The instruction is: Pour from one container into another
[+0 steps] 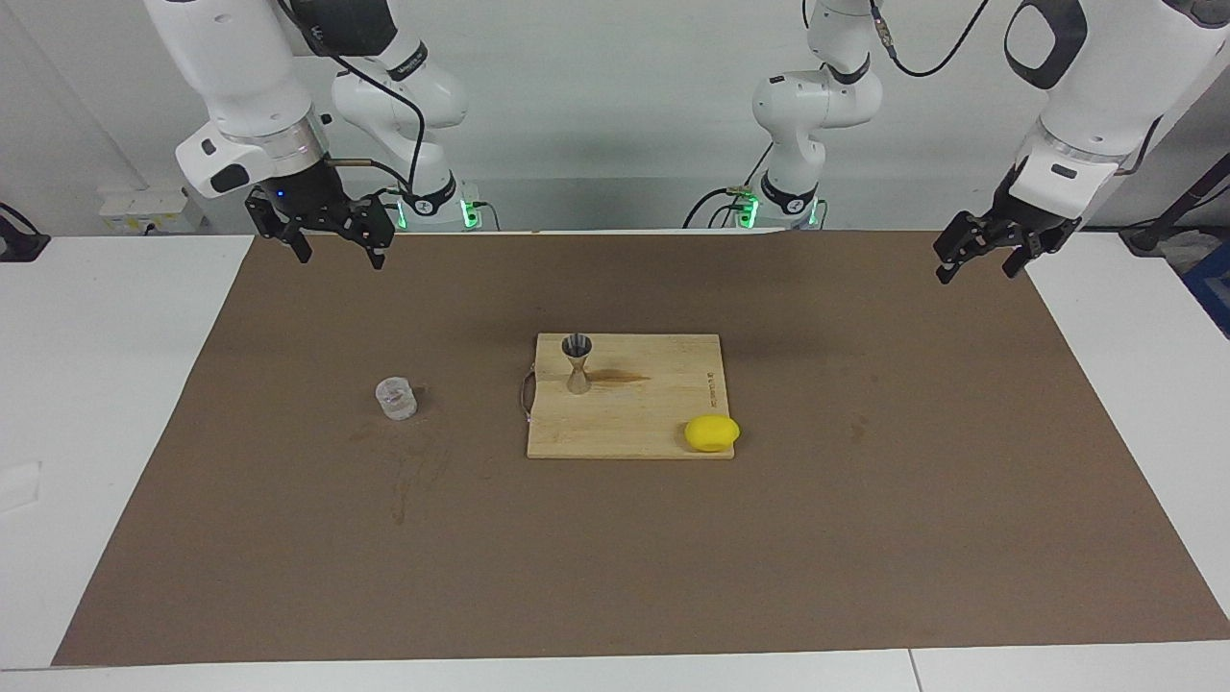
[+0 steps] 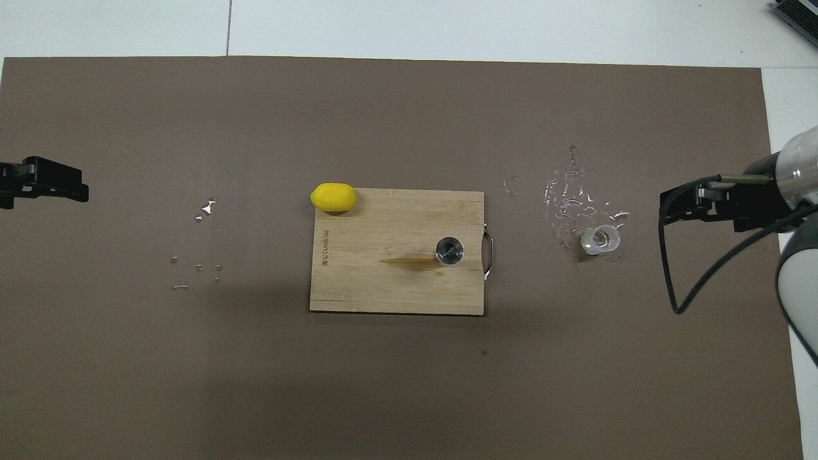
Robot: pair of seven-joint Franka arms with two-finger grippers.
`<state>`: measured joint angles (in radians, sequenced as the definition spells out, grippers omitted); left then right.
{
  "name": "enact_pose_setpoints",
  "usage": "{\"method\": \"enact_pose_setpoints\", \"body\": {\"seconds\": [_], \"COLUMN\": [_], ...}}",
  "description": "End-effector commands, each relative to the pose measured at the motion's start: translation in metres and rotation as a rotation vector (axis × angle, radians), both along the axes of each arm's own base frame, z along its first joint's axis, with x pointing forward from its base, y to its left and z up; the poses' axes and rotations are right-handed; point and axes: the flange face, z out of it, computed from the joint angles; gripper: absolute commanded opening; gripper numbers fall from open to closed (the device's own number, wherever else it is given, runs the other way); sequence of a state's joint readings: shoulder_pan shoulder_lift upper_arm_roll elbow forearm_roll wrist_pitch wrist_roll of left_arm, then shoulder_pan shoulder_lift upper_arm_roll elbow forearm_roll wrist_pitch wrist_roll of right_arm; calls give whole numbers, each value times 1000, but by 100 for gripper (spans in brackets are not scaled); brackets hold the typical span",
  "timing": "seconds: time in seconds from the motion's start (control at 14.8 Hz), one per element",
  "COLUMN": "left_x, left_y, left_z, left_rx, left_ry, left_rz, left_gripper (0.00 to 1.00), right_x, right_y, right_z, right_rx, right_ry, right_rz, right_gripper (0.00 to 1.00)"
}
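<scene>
A wide brown mat [image 1: 865,538] covers most of the white table and carries everything. At its middle lies a pale rectangular wooden cutting board [image 1: 653,423] with a thin metal handle on the edge toward the right arm's end.

The right arm's black two-finger gripper [image 1: 332,245] hangs in the air over the mat toward its own end, fingers spread and holding nothing. The left arm waits, its black gripper [image 1: 980,255] raised over the mat toward the left arm's end, fingers also spread and empty.

A yellow lemon [image 1: 712,432] sits on the board's corner farthest from the robots, toward the left arm's end, likely only as clutter.

The small silvery hourglass-shaped metal jigger [image 1: 577,363] stands upright on the board near the handle edge, mouth up to receive liquid; a brown streak marks the wood beside it.

The short clear cylindrical cup [image 1: 396,399] stands upright on the mat, apart from the board, toward the right arm's end, among scattered droplets. With it set down and both grippers clear, pouring seems finished.
</scene>
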<state>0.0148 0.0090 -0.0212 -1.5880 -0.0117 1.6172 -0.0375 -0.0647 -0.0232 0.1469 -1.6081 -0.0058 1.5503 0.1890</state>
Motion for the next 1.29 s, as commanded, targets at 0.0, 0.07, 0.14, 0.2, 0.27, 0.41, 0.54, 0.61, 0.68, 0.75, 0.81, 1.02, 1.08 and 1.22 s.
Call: {"method": "enact_pose_setpoints", "body": {"seconds": [0.0,0.07,0.14,0.2,0.27,0.41,0.54,0.61,0.68,0.75,0.81,1.02,1.08,1.22], "left_x": [-8,-8,-8,-8,-8,-8,-8,-8,-8,-8,-8,-8,-8,-8], "left_y": [-2,-2,-2,-3,-3,-3,-3,-3,-3,-3,-3,-3,-4,-3], "left_z": [1,1,0,0,0,1,1,1,1,1,1,1,1,0], "left_rx": [6,6,6,6,6,5,5,5,5,4,5,5,5,6], "left_ry": [-1,-1,0,0,0,-1,-1,-1,-1,-1,-1,-1,-1,0], "left_rz": [7,7,9,7,10,22,22,22,22,22,22,22,21,22], "left_gripper": [100,100,100,100,100,100,100,100,100,100,100,100,100,100], "right_x": [-3,-4,-6,-6,-6,-8,-10,-10,-10,-11,-11,-11,-10,-11], "right_y": [-6,-5,-5,-5,-5,-5,-6,-5,-5,-4,-4,-5,-5,-4], "right_z": [2,0,-1,-2,-1,1,4,4,5,5,5,4,5,3], "right_rx": [-13,-14,-15,-15,-15,-17,-18,-18,-17,-13,-13,-13,-13,-14], "right_ry": [3,8,14,17,15,33,50,53,53,55,55,51,47,50], "right_rz": [21,19,19,18,16,-3,-5,-3,-3,-5,-6,-12,-14,-26], "right_gripper": [99,99,99,99,99,99,99,99,99,99,99,99,99,99]}}
